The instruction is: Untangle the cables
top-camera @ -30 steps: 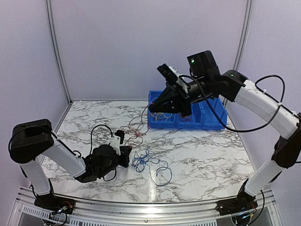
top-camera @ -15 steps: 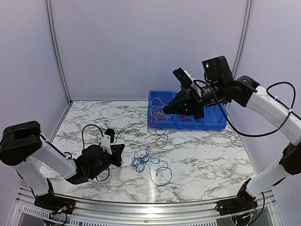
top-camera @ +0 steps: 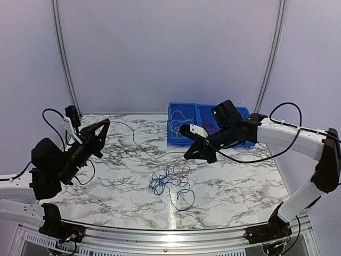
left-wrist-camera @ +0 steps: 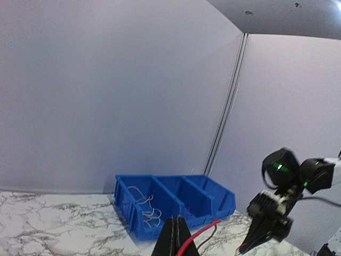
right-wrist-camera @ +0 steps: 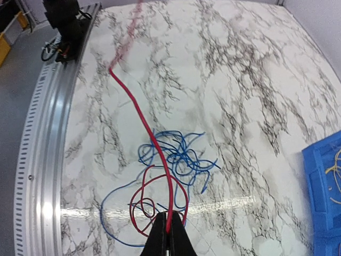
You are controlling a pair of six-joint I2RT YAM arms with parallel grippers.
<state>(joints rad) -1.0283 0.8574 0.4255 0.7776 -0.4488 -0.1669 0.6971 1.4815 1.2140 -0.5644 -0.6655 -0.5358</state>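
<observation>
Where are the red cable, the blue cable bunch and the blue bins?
red cable (right-wrist-camera: pixel 131 104): right wrist view, straight mid-length stretch.
blue cable bunch (top-camera: pixel 159 184): top external view, middle of the tangle.
blue bins (left-wrist-camera: pixel 143 226): left wrist view, near wall.

A: Where do the bins sit?

B: On the table, far side, right of centre. Loose cables lie in the leftmost compartment.

A: And the bunch of cables?

B: Mid-table, nearer than the bins. One cable stretches between the right gripper, just behind the bunch, and the left gripper, raised over the far left.
</observation>
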